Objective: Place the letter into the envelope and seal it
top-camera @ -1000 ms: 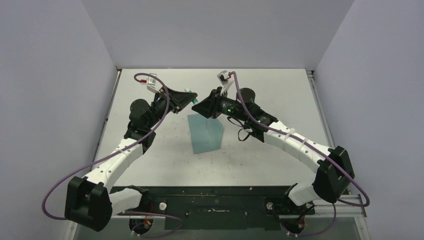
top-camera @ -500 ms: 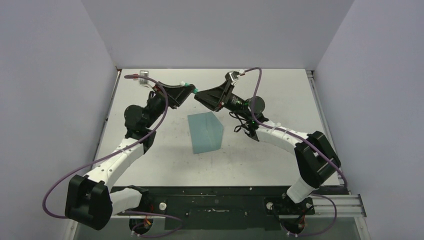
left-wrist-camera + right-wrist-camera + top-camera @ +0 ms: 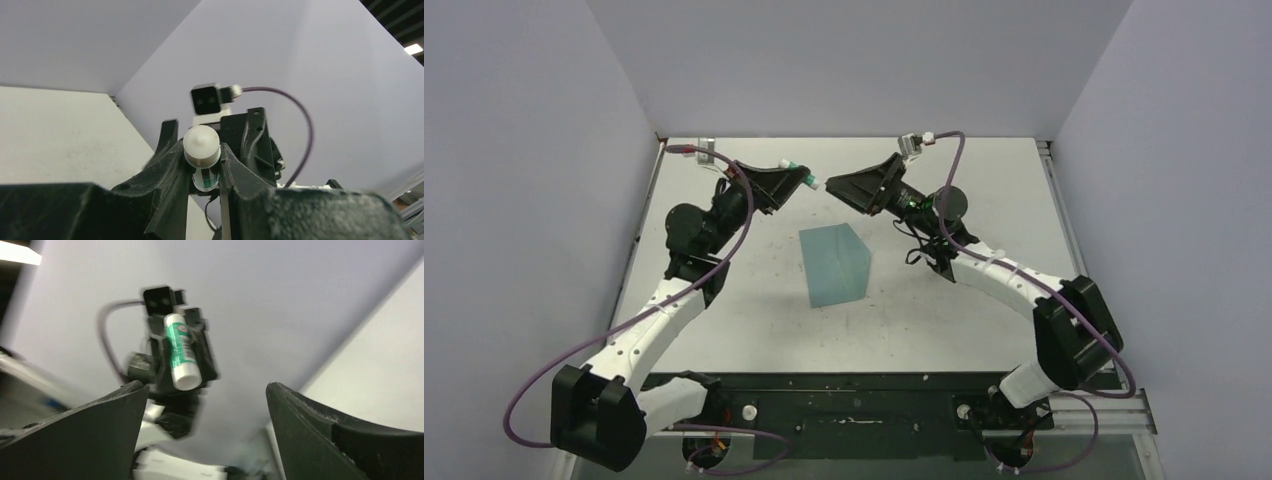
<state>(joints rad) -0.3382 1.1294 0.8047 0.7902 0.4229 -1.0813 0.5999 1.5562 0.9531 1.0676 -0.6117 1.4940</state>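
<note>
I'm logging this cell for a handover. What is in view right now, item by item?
envelope: one, teal, flat mid-table between the arms.
glue stick: one, white with a green label, raised over the far table, in the left gripper.
letter: none visible.
table: one, off-white, scuffed.
walls: three, pale lilac-grey, around the table.
left gripper: one, black, shut on the glue stick.
right gripper: one, black, open, empty, facing the glue stick's white end.

The envelope [image 3: 834,265] lies flat mid-tabletop [image 3: 1004,190]. Raised beyond it, the left claw [image 3: 798,180] sits at its 11 o'clock and the right claw [image 3: 834,187] at 12. The glue stick [image 3: 810,180] sits in the left claw, its tip just beside the right claw.
</note>
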